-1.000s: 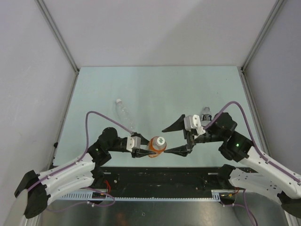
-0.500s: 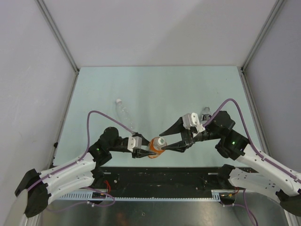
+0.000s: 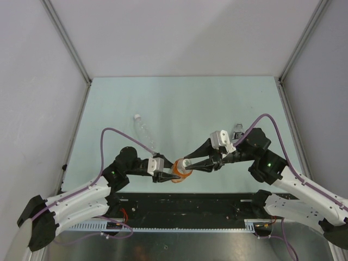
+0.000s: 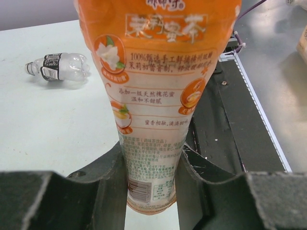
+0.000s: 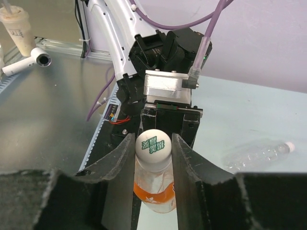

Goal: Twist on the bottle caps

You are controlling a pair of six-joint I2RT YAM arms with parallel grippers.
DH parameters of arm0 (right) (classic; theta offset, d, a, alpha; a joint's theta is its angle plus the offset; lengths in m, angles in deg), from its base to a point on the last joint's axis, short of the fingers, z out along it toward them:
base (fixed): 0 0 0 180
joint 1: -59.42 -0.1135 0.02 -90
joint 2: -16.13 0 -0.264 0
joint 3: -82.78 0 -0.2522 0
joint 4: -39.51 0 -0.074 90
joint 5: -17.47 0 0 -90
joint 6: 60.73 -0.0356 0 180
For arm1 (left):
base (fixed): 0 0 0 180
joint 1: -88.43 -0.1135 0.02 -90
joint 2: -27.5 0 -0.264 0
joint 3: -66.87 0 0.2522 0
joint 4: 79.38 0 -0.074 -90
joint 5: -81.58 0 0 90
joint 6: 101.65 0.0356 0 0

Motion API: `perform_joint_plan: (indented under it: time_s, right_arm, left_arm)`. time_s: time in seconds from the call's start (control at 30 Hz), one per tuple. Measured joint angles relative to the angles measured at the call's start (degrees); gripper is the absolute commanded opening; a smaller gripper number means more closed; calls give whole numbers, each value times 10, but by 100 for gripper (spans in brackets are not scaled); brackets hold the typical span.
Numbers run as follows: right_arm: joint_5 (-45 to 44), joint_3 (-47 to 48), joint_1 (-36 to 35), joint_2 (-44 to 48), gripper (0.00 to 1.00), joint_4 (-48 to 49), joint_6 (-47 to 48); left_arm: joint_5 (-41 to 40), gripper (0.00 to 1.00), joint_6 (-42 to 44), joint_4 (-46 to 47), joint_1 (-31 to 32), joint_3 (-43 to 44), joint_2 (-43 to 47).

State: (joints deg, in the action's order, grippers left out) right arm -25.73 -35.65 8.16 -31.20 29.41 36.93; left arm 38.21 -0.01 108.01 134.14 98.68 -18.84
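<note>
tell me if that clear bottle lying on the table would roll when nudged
Probably yes: the clear bottle lies on its side on the flat table, so its round body should roll sideways. It looks empty, so likely light and easy to skid or dent.

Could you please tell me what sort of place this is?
Most likely a robotics lab test cell: a left arm and right arm bolted at the near edge of a pale green table, enclosed by grey panels on metal framing.
</note>
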Motion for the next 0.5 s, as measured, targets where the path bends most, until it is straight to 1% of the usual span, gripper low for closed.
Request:
perform_joint_plan:
  time_s: [0.1, 0.27, 0.37, 0.43, 0.5]
  right_arm:
    - [-11, 0, -2, 0, 20, -2, 1]
    - [-54, 0, -8, 0, 16, -3, -2]
    - [-103, 1, -12, 0, 15, -8, -10]
    - [-152, 3, -14, -6, 14, -9, -23]
    - [-212, 6, -16, -17, 11, -8, -43]
  left_arm:
    - [-10, 0, 0, -5, 0, 0, 5]
    - [-49, 0, -1, -21, 0, 1, 23]
    - [-92, 0, -5, -28, 0, 4, 25]
    - [-130, 0, -10, -36, 0, 11, 24]
    - [-172, 0, -15, -44, 0, 19, 20]
